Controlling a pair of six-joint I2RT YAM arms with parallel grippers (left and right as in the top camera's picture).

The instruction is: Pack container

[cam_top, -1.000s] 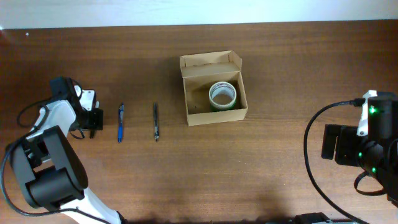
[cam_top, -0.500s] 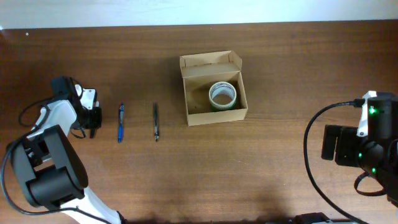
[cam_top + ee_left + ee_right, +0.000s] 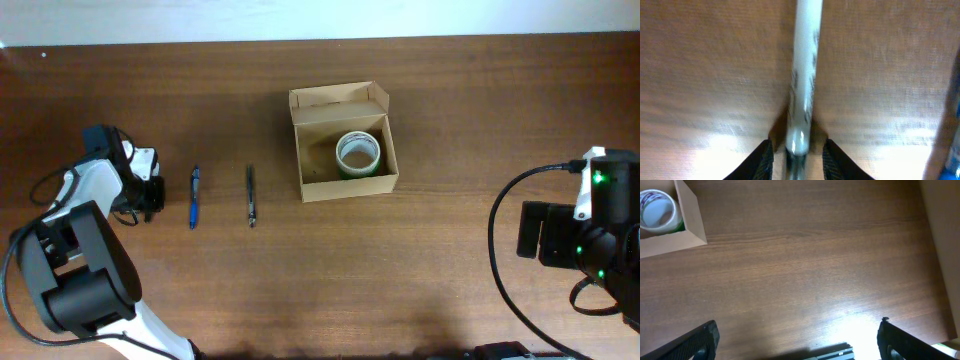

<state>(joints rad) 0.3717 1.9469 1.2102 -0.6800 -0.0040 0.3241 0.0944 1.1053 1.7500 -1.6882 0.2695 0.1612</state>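
Observation:
The container [image 3: 345,186], a tan cardboard box with its flap lid [image 3: 338,97] standing open, sits at the table's middle with a roll of tape [image 3: 358,152] inside. My left gripper [image 3: 150,192] is low over the table at the far left. In the left wrist view a white pen [image 3: 805,60] lies lengthwise between the jaws of that gripper [image 3: 797,144]. The jaws are narrowed round it, with a sliver of table showing on each side. My right gripper [image 3: 799,330] hangs wide open over bare wood at the right, holding nothing.
A blue pen [image 3: 194,197] and a black pen [image 3: 251,194] lie side by side between my left gripper and the container. The blue pen [image 3: 954,150] shows at the right edge of the left wrist view. The box corner [image 3: 690,225] shows top left in the right wrist view.
My left gripper's jaws have narrowed round the white pen and the wrist has shifted slightly. The right arm, the box and the other pens have not moved.

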